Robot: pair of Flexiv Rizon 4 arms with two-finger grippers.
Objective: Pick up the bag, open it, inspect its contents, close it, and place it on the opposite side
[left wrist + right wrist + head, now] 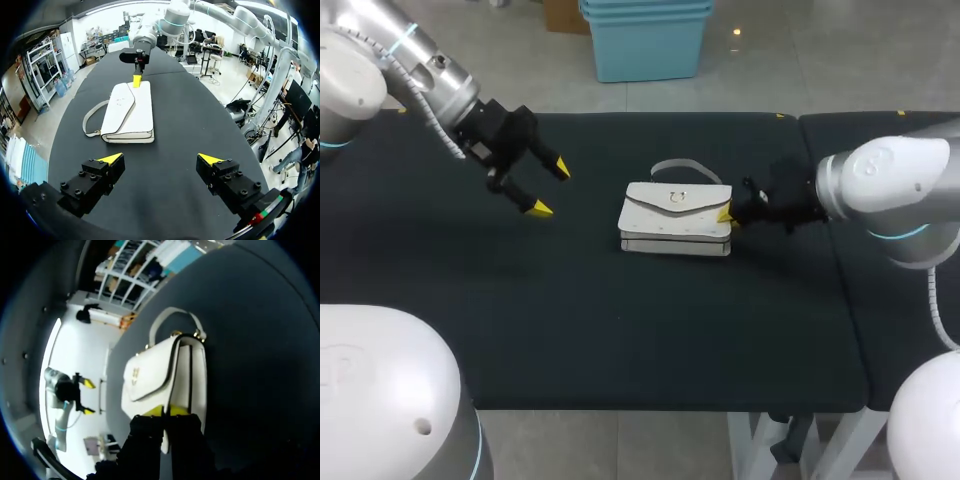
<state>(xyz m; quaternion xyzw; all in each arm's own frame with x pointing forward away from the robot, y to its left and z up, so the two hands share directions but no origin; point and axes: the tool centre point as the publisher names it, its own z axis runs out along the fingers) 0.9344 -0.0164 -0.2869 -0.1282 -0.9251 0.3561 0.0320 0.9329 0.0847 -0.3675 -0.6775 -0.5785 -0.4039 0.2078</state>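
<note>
Black worktop (620, 340), white bag (675, 215) lying flat mid-surface. Right gripper (725, 214) pinched onto bag's right end, tips nearly together. Left gripper (551, 189) spread wide, well apart from bag.

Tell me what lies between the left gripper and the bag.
Only bare table. The left wrist view shows nothing on the stretch from the left gripper to the bag.

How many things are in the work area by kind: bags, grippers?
Bags: 1, the white bag, lying flat on the table
Grippers: 2, the left gripper open and off the bag, the right gripper at the bag's end
Total: 3
</note>
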